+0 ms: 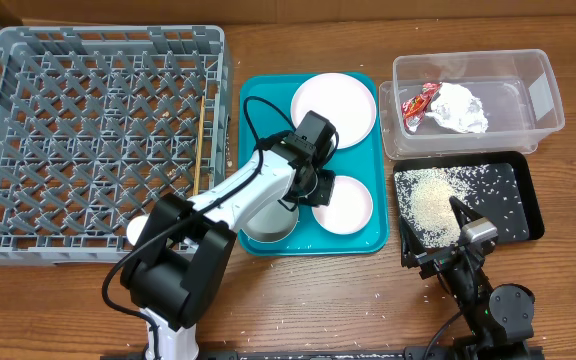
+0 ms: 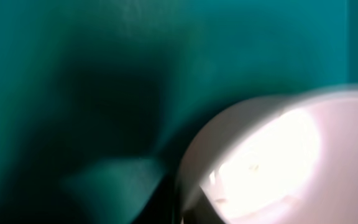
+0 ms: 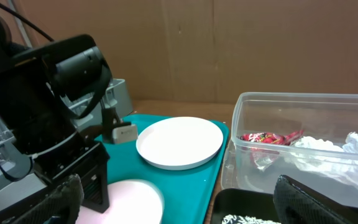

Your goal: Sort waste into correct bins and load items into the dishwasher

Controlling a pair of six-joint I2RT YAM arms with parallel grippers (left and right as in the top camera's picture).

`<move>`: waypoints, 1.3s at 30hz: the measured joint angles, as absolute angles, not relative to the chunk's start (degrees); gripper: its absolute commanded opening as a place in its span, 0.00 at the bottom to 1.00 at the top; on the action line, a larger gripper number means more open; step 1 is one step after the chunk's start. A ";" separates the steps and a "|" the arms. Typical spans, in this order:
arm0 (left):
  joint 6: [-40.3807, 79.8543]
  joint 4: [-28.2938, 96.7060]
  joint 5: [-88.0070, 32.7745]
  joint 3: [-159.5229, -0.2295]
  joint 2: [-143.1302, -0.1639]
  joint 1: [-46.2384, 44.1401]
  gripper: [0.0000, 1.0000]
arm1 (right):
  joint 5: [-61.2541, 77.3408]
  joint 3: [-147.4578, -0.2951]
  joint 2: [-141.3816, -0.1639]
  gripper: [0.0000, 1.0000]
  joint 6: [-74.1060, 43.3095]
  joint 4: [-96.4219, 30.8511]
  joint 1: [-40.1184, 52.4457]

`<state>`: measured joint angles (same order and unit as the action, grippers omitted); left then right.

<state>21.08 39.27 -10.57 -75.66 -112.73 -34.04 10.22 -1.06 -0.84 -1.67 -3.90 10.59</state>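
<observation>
Currently the left claw (image 1: 315,186) hangs low over the teal tray (image 1: 258,95), beside a pale pink dish (image 1: 350,206); it is nearly together. The right claw (image 3: 188,202) stands apart. The red wrapper (image 1: 418,100) and tissue (image 1: 460,108) lie in the clear tub (image 1: 545,95), and the rice (image 1: 433,195) in the black tray (image 1: 524,200).

My left arm (image 1: 253,190) is white with black joints (a black cable (image 1: 246,122) loops over it); the right arm (image 1: 488,290) looks mostly black.
</observation>
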 measured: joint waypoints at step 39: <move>27.94 69.76 64.12 -92.88 -107.31 -8.21 0.05 | 10.22 -1.06 -0.84 1.00 -1.67 -3.92 10.59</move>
<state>27.94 69.76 64.12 -92.88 -107.31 -8.21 10.22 -1.06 -0.84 -1.67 -3.92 10.59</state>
